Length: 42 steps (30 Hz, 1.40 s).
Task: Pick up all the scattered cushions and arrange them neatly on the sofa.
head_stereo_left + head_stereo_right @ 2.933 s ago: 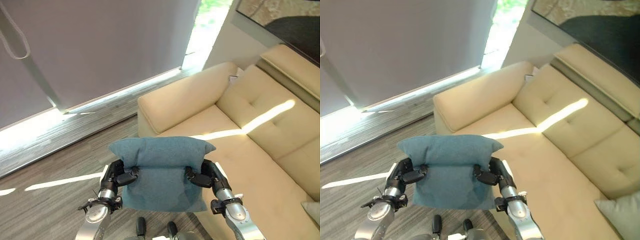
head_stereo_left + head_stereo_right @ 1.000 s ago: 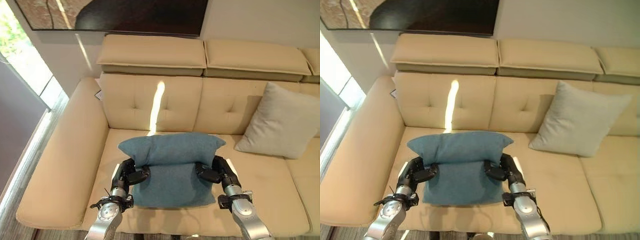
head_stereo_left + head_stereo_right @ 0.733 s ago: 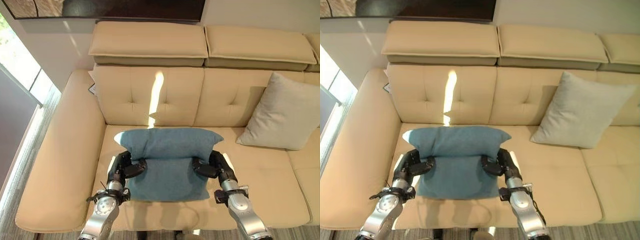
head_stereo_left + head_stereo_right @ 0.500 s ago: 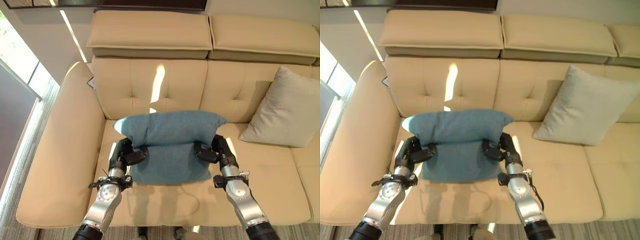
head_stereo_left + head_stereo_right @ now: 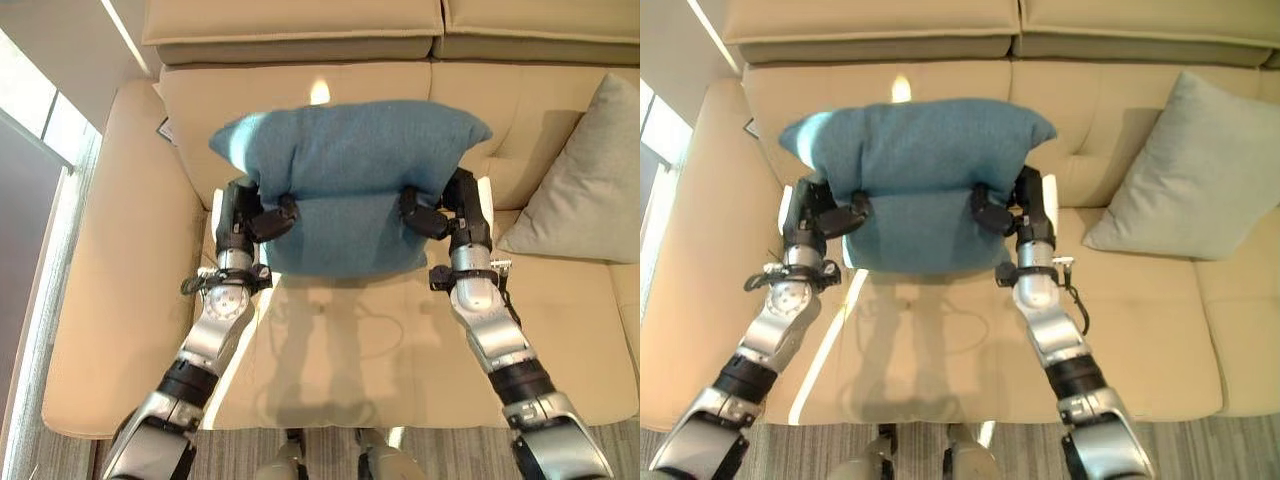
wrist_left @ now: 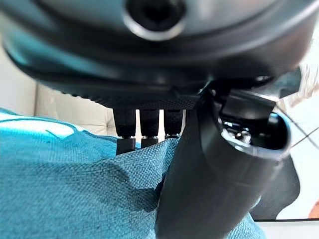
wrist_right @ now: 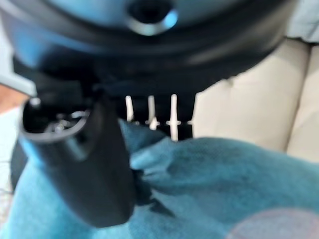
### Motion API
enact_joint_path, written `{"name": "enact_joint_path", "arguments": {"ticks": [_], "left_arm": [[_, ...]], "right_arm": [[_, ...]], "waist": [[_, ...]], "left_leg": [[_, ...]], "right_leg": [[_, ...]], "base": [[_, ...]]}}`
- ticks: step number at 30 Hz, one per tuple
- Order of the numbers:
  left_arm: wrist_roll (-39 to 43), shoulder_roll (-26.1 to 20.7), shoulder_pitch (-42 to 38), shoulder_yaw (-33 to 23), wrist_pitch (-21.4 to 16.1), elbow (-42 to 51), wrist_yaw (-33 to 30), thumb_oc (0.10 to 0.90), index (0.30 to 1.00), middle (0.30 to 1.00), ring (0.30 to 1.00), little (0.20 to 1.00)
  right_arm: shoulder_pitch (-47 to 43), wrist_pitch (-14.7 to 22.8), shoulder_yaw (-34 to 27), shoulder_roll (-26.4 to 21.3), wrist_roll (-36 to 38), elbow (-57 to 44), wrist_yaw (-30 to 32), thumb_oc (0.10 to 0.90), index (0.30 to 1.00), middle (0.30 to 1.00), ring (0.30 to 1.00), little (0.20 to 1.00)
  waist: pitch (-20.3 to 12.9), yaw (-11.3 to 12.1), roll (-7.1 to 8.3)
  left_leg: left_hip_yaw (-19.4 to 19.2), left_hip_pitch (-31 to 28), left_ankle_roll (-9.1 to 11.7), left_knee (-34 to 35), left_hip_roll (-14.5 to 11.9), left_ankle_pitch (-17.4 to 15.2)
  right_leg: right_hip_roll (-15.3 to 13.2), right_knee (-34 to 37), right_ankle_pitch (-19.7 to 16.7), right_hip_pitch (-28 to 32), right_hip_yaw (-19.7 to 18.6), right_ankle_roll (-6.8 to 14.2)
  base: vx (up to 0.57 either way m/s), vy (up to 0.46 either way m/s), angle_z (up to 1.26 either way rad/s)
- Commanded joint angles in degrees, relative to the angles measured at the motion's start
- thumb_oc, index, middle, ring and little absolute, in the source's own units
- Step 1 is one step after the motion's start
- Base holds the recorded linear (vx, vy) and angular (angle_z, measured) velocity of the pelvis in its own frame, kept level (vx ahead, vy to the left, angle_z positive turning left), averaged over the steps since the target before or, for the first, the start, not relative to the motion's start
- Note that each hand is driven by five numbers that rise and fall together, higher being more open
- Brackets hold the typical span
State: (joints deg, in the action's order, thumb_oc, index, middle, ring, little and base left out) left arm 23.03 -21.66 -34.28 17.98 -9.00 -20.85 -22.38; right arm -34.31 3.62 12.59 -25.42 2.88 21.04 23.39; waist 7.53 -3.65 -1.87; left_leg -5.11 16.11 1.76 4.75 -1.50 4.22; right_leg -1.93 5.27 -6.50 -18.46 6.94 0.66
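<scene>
A teal cushion (image 5: 345,180) is held up between both hands, in front of the left backrest of the beige sofa (image 5: 130,250) and above its seat. My left hand (image 5: 248,212) pinches the cushion's left edge with thumb and fingers; the left wrist view shows its thumb (image 6: 209,179) pressed into the teal fabric (image 6: 65,184). My right hand (image 5: 448,205) pinches the right edge likewise, its thumb (image 7: 104,164) dug into the cloth (image 7: 209,189). A pale grey cushion (image 5: 585,185) leans upright against the backrest of the seat to the right.
The sofa's left armrest (image 5: 95,200) runs beside my left arm. A headrest pad (image 5: 290,25) tops the backrest. Striped wood floor (image 5: 25,400) and a bright window lie to the left. Bare seat (image 5: 350,350) spreads under the teal cushion.
Both arms have stretched forward and lifted the teal cushion toward the left backrest. The camera has tipped down and come closer to the sofa.
</scene>
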Motion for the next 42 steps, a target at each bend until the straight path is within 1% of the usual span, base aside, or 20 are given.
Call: {"name": "enact_joint_path", "arguments": {"ticks": [1,6,13,14,15,16,17,20,21,24,28,29,30,33,37,42], "left_arm": [[-2.2,-1.4,-9.9,3.9,-9.9,-0.5,-0.3,0.400,0.300,0.300,0.300,0.300],[-0.6,-0.6,-11.4,4.6,-10.0,-4.4,-0.6,0.400,0.300,0.300,0.300,0.300],[-0.9,0.0,-8.1,4.8,-9.3,-5.2,0.6,0.400,0.300,0.300,0.300,0.300],[-1.1,0.0,-7.7,4.8,-9.1,-5.2,0.8,0.467,0.401,0.401,0.401,0.401],[-1.3,0.0,-7.2,4.8,-8.9,-5.2,0.8,0.558,0.538,0.538,0.538,0.538],[-1.4,0.0,-6.8,4.7,-8.7,-5.3,0.9,0.657,0.686,0.686,0.686,0.686],[-1.6,0.0,-6.4,4.7,-8.6,-5.3,0.8,0.800,0.900,0.900,0.900,0.900],[-1.8,-0.1,-6.3,4.6,-8.4,-5.6,0.8,0.800,0.900,0.900,0.900,0.900],[-2.2,-0.8,-6.8,4.5,-8.4,-6.1,0.5,0.800,0.900,0.900,0.900,0.900],[-2.5,-2.4,-7.7,3.8,-8.3,-6.4,0.5,0.800,0.900,0.900,0.900,0.900],[-3.0,-6.6,-6.2,1.1,-8.1,-5.4,0.6,0.800,0.900,0.900,0.900,0.900],[-3.0,-6.6,-6.2,1.1,-8.1,-5.4,0.6,0.800,0.900,0.900,0.900,0.900],[-3.2,-8.6,-4.6,-1.0,-7.9,-5.2,0.9,0.800,0.900,0.900,0.900,0.900],[-3.2,-11.0,-0.7,-4.6,-7.7,-4.8,1.2,0.800,0.900,0.900,0.900,0.900],[-3.4,-12.1,7.2,-9.8,-7.5,-2.5,2.6,0.800,0.900,0.900,0.900,0.900],[-3.5,-12.1,7.5,-9.8,-7.5,-2.2,2.6,0.800,0.900,0.900,0.900,0.900]], "right_arm": [[-7.1,8.0,0.5,0.6,0.8,-0.3,3.0,0.400,0.300,0.300,0.300,0.300],[-9.5,7.7,2.5,0.0,1.2,4.7,2.8,0.400,0.300,0.300,0.300,0.300],[-8.5,6.6,3.1,0.1,0.8,8.4,2.2,0.400,0.300,0.300,0.300,0.300],[-8.2,6.5,3.1,0.2,0.7,8.6,2.3,0.574,0.561,0.561,0.561,0.561],[-8.0,6.3,3.0,0.3,0.6,8.7,2.3,0.681,0.721,0.721,0.721,0.721],[-7.8,6.1,3.0,0.3,0.3,9.0,2.3,0.748,0.822,0.822,0.822,0.822],[-7.6,5.9,2.9,0.2,0.1,9.3,2.5,0.800,0.900,0.900,0.900,0.900],[-7.9,5.3,3.0,-0.4,-0.6,10.1,2.8,0.800,0.900,0.900,0.900,0.900],[-8.9,4.8,3.1,-2.1,-1.6,11.0,3.4,0.800,0.900,0.900,0.900,0.900],[-10.2,4.1,2.9,-4.9,-2.1,12.2,3.5,0.800,0.900,0.900,0.900,0.900],[-8.4,3.0,0.3,-9.2,-2.4,12.3,3.6,0.800,0.900,0.900,0.900,0.900],[-8.4,3.0,0.3,-9.2,-2.4,12.3,3.6,0.800,0.900,0.900,0.900,0.900],[-5.7,3.1,-2.3,-10.6,-1.7,11.4,3.6,0.800,0.900,0.900,0.900,0.900],[0.1,3.2,-6.7,-11.4,-0.1,9.7,3.0,0.800,0.900,0.900,0.900,0.900],[8.9,3.8,-11.7,-11.7,0.2,6.4,0.8,0.800,0.900,0.900,0.900,0.900],[9.2,3.7,-11.8,-11.7,0.1,6.1,0.8,0.800,0.900,0.900,0.900,0.900]], "waist": [[-8.2,0.3,2.35],[-8.2,0.5,2.60],[-7.6,1.0,2.67],[-7.7,1.0,2.68],[-7.5,1.1,2.65],[-7.5,1.1,2.76],[-7.4,1.1,2.77],[-7.4,1.1,3.03],[-7.1,1.2,3.19],[-6.8,1.3,3.41],[-6.8,1.4,3.68],[-6.9,1.4,3.69],[-7.0,1.3,3.69],[-7.4,1.2,3.85],[-8.0,0.9,4.10],[-8.0,1.0,4.10]], "left_leg": [[1.9,2.5,2.6,0.3,-0.2,-1.8],[2.2,3.5,2.7,0.3,0.1,-1.4],[2.3,4.4,2.9,0.3,0.0,-0.9],[2.3,4.6,2.9,0.3,0.0,-0.8],[2.3,4.4,3.0,0.3,0.0,-1.0],[2.4,4.7,2.9,0.3,0.0,-0.8],[2.4,4.4,3.0,0.3,-0.1,-1.0],[2.5,4.5,3.0,0.3,-0.1,-0.8],[2.4,4.1,3.1,0.3,-0.2,-1.0],[2.4,3.7,3.3,0.3,-0.3,-1.1],[2.3,3.0,3.3,0.3,-0.4,-1.1],[2.3,3.0,3.3,0.3,-0.4,-1.0],[2.2,2.4,3.3,0.3,-0.5,-1.2],[2.1,1.3,3.3,0.3,-0.7,-1.5],[2.0,-0.7,3.2,0.3,-0.9,-2.2],[2.0,-0.9,3.2,0.3,-0.9,-2.2]], "right_leg": [[-3.1,-0.3,1.6,-1.4,0.1,8.7],[-3.3,-0.3,1.2,-2.5,0.2,8.7],[-3.7,-0.3,0.9,-3.5,0.5,8.6],[-3.6,-0.3,0.9,-3.6,0.4,8.6],[-3.6,-0.3,1.0,-3.4,0.5,8.5],[-3.6,-0.3,0.9,-3.6,0.5,8.5],[-3.6,-0.3,1.1,-3.4,0.6,8.5],[-3.6,-0.3,1.0,-3.5,0.6,8.5],[-3.5,-0.3,1.2,-3.1,0.8,8.5],[-3.5,-0.3,1.2,-2.8,0.9,8.5],[-3.5,-0.3,1.4,-1.9,1.1,8.6],[-3.5,-0.3,1.4,-2.0,1.1,8.6],[-3.5,-0.3,1.5,-1.3,1.2,8.6],[-3.5,-0.3,1.8,-0.3,1.4,8.7],[-3.5,-0.3,2.6,1.6,1.6,8.8],[-3.5,-0.3,2.6,1.8,1.6,8.8]], "base": [[-0.01,-0.013,0.14],[-0.02,-0.007,0.04],[-0.02,0.006,-0.04],[0.00,0.008,0.41],[-0.01,0.006,0.46],[0.00,0.002,0.08],[-0.02,-0.002,-0.15],[-0.01,-0.002,-0.02],[-0.01,-0.008,-0.03],[0.00,0.000,0.01],[0.00,0.000,0.00],[0.04,0.002,0.02],[0.04,-0.001,-0.01],[0.06,-0.004,-0.01],[0.06,-0.007,-0.03],[0.01,0.000,-0.04]]}}
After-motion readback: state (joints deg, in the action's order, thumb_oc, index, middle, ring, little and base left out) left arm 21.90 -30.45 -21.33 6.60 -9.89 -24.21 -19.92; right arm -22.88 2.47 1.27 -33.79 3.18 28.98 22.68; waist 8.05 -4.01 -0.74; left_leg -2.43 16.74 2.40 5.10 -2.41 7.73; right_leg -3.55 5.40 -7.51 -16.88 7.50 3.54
